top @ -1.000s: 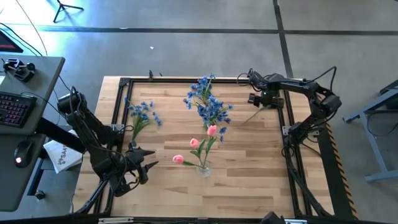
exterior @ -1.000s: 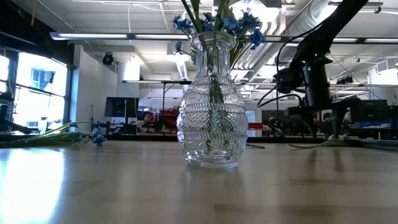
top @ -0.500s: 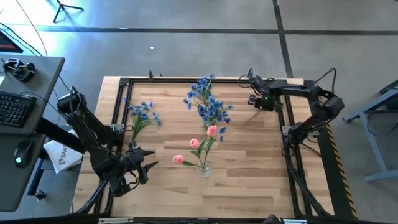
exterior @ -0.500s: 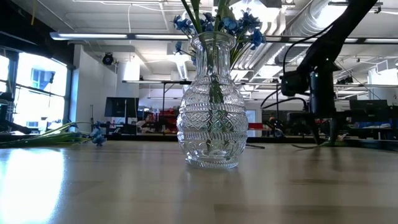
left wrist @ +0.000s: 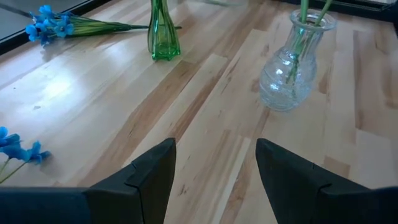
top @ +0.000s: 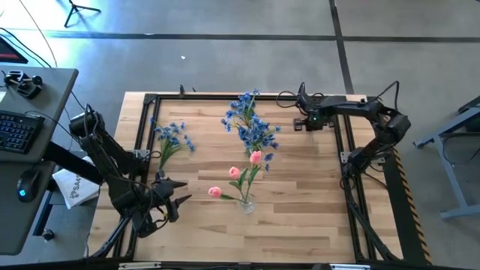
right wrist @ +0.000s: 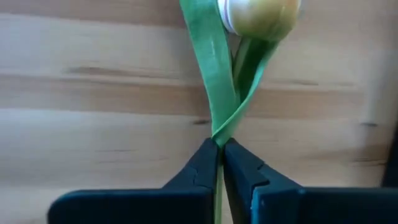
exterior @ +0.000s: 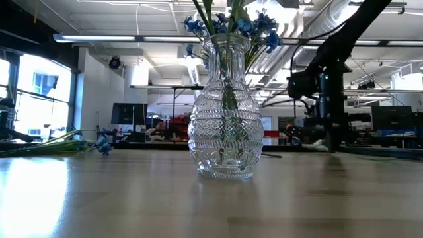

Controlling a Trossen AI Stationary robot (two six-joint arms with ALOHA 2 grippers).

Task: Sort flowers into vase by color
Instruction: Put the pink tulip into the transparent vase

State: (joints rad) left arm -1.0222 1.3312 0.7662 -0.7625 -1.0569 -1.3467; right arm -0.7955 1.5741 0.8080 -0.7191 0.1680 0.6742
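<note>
From above, the right gripper (top: pixel 298 105) is down at the table's far right edge, closing on a flower lying on the wood. Its wrist view shows fingers (right wrist: pixel 200 168) clenching a green-stemmed yellowish-budded tulip (right wrist: pixel 261 15). The left gripper (left wrist: pixel 214 168) is waiting released at the near-left corner

two vases (top: pixel 245 201) mid-table holding flowers (top: pixel 250 129), loose spray (top: pixel 171 137) left, right hand (top: pixel 300 107) far right corner

two dark jointed arms with black cables looped alongside; each two-finger claw (left wrist: pixel 214 180) has matte black angular fingers.
</note>
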